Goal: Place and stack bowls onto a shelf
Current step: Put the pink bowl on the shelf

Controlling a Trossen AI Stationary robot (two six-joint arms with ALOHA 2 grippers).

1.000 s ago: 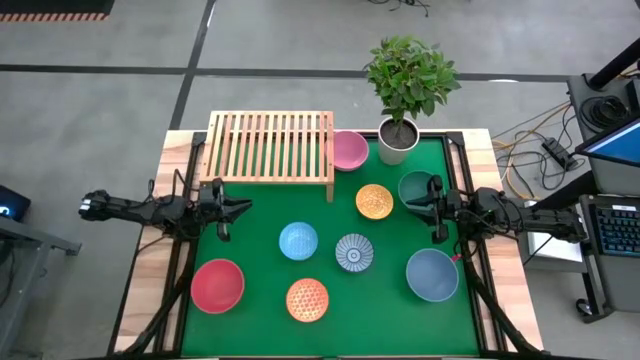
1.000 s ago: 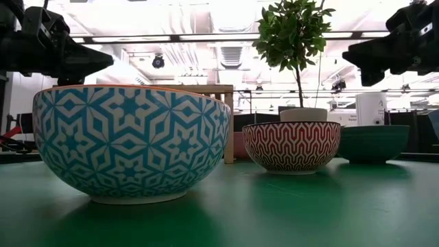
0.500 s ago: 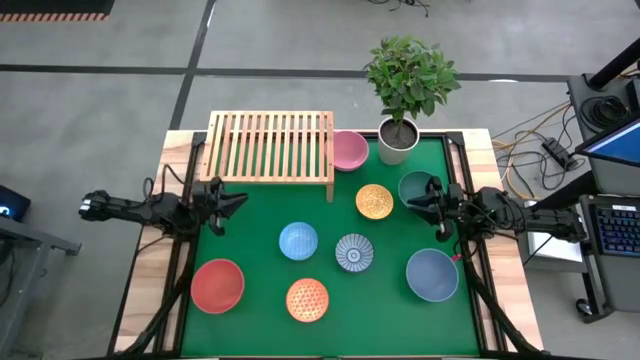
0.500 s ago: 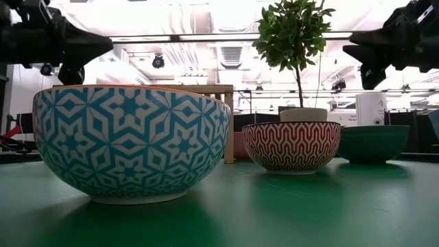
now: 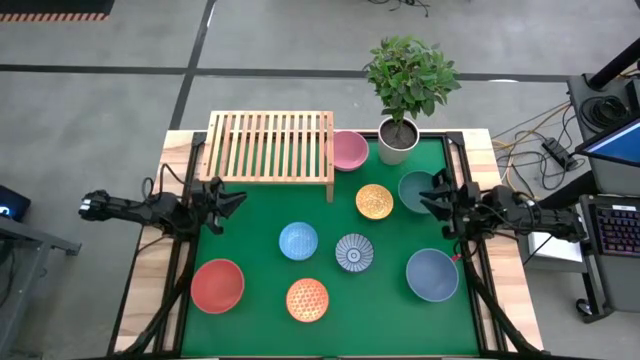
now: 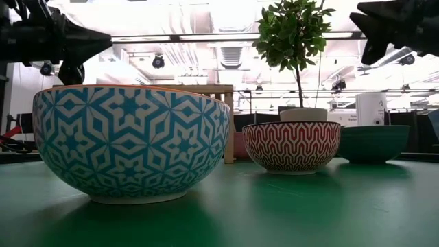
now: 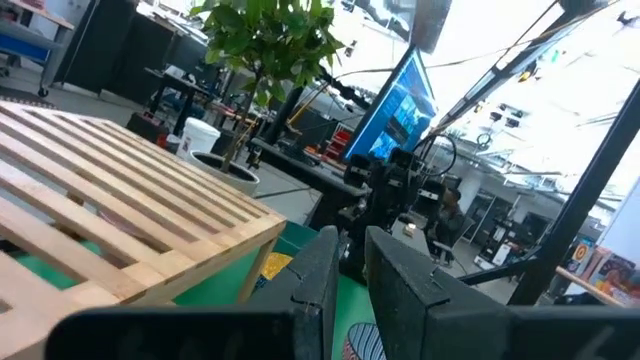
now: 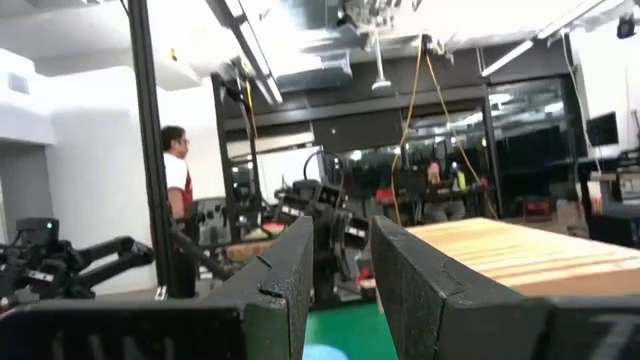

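Observation:
Eight bowls rest on their bases on the green table: pink (image 5: pixel 349 150) beside the shelf, orange patterned (image 5: pixel 374 201), dark teal (image 5: pixel 413 186), light blue (image 5: pixel 298 240), blue-white patterned (image 5: pixel 354 252), slate-blue (image 5: pixel 432 275), red (image 5: pixel 217 285), and a second orange patterned bowl (image 5: pixel 307 299). The light-wood slatted shelf (image 5: pixel 270 145) stands on its short legs at the far left with nothing on it. My left gripper (image 5: pixel 236 202) hovers off the shelf's near left corner, its fingers (image 7: pixel 322 275) a narrow gap apart. My right gripper (image 5: pixel 428 199) hovers over the dark teal bowl, also narrowly open (image 8: pixel 345 270).
A white plant pot (image 5: pixel 398 140) with a leafy plant stands at the far edge between the pink bowl and the right arm. In the low view a star-patterned bowl (image 6: pixel 130 144) fills the near left, with a red zigzag bowl (image 6: pixel 291 146) behind. A person (image 8: pixel 177 190) stands beyond the table.
Both grippers have risen. The right gripper has also drawn back a little toward the table's right edge and tipped upward. The left gripper has tipped up slightly toward the shelf. No bowl has moved.

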